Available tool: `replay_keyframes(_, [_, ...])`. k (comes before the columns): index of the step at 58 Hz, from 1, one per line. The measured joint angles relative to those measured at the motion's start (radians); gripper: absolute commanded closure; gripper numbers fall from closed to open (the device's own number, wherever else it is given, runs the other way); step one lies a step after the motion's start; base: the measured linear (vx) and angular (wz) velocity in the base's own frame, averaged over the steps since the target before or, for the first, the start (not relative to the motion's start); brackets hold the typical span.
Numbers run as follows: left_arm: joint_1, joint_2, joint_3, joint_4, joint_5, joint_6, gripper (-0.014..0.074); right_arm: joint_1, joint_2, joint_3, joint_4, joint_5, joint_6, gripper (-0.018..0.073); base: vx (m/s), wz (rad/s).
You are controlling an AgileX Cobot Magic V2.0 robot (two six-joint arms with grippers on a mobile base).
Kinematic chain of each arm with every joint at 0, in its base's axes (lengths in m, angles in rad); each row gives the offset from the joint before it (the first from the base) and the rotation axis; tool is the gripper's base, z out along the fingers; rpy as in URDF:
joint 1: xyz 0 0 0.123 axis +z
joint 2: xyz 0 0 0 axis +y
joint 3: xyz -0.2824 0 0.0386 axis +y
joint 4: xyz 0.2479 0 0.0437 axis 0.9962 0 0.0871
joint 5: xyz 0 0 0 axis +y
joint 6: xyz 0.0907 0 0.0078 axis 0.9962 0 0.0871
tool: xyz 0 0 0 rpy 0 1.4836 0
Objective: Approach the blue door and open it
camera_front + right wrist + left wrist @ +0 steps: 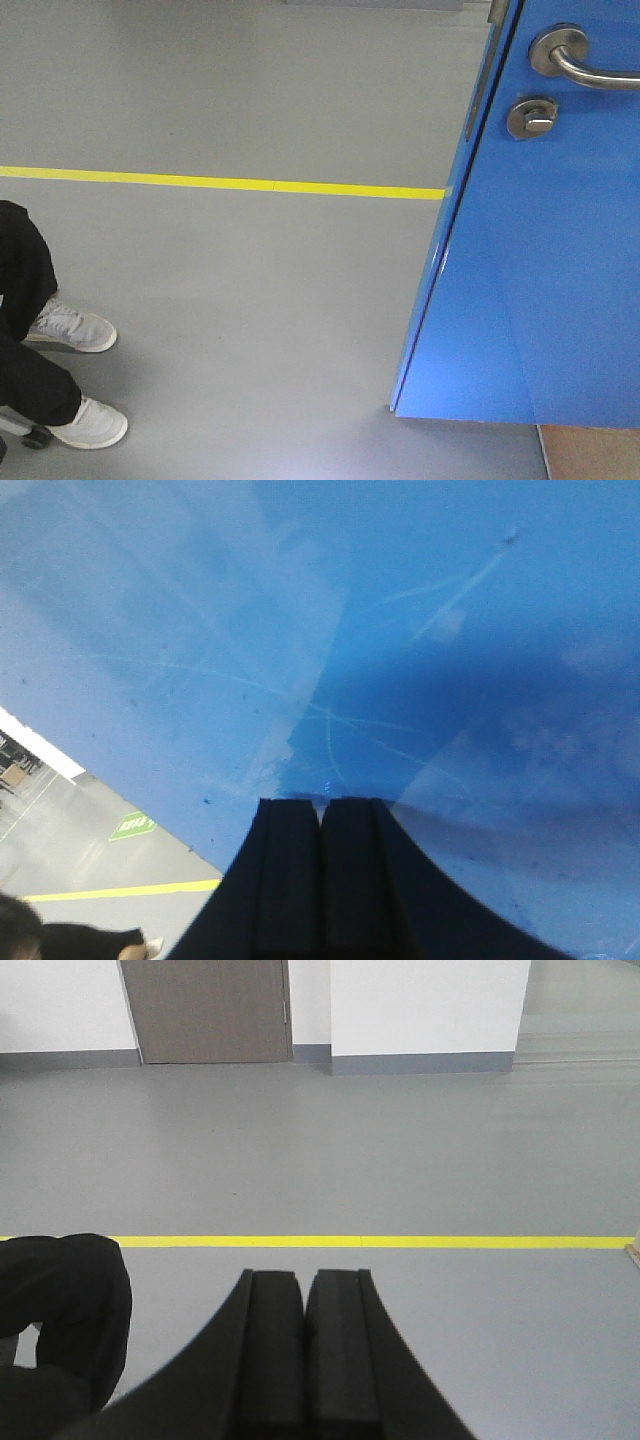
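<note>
Item: tall glossy bright-blue door panel [560,260], occupying the right side of the front-facing view, its long axis running vertically and its leading edge slanting from upper right down to lower left, where the bottom corner is meeting the floor. Face is turning toward the camera. A silver metal lever handle [585,60] on a round rose is sitting near the top right, the lever pointing rightward out of frame; a round silver thumb-turn lock [532,118] is sitting just below it.

Surroundings: smooth grey floor [250,300], crossed by a yellow tape line [220,182] running left to right and ending at the door's edge. At lower left, a person's legs in black trousers [25,330] and white trainers [70,328] are standing well apart from the door. The left wrist view is showing white walls and a grey-brown door [205,1010] at the far side of the room.

Right gripper [321,815]: black fingers are pressing together, nothing between them, tips lying right at the blue door's scratched surface; contact cannot be told.

Left gripper [303,1285]: black fingers are closing flush, holding nothing, pointing over the floor toward the yellow line
</note>
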Motion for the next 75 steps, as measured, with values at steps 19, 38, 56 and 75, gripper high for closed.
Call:
replay_keyframes(19, [0.000,0.000,0.000,0.000,0.000,0.000,0.0524,0.000,0.010,0.001,-0.029,-0.031,0.000,0.0547,0.17,0.00])
replay_keyframes(38, [0.000,0.000,0.000,0.000,0.000,0.000,0.0524,0.000,0.012,0.005,-0.037,-0.033,0.000,0.0547,0.05,-0.03])
replay_keyframes(56, [0.000,0.000,0.000,0.000,0.000,0.000,0.0524,0.000,0.012,0.005,-0.037,-0.033,0.000,0.0547,-0.01,0.01])
replay_keyframes(75, [0.000,0.000,0.000,0.000,0.000,0.000,0.0524,0.000,0.012,0.005,-0.037,-0.033,0.000,0.0547,0.00,0.00])
